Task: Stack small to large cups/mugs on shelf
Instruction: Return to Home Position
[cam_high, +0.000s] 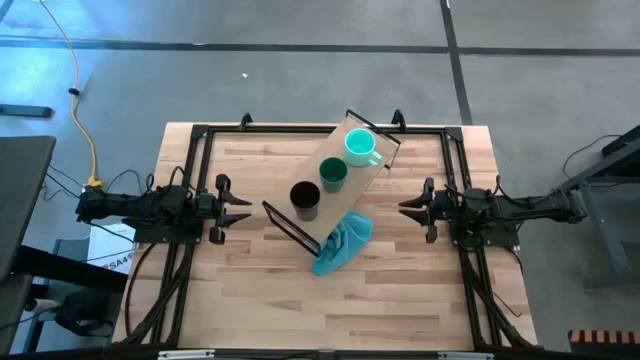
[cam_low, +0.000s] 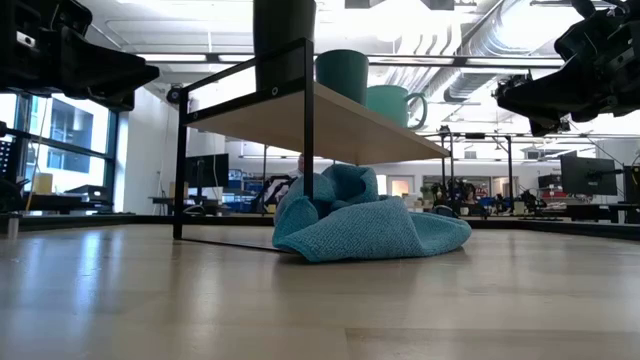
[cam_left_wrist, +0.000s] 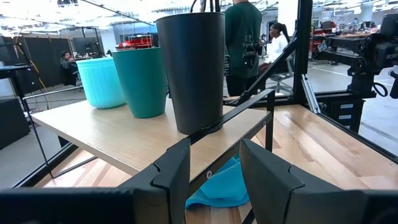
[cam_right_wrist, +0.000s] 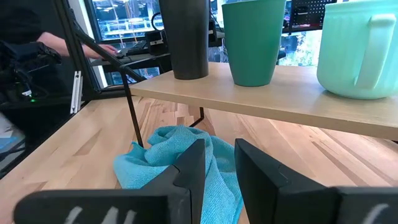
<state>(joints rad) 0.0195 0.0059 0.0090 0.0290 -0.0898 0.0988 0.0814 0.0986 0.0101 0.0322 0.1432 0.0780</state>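
Three cups, one shelf, one cloth.

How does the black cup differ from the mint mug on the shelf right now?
The black cup has no handle; the mint mug has a side handle. The black cup stands at the shelf end by the teal cloth, the mint mug at the opposite end. Both stand upright.

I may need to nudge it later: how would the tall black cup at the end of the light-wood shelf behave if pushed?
The tall black cup looks far taller than its narrow base, so a high push would probably tip it, not slide it. It stands near the end of the light-wood shelf, so it might then fall off.
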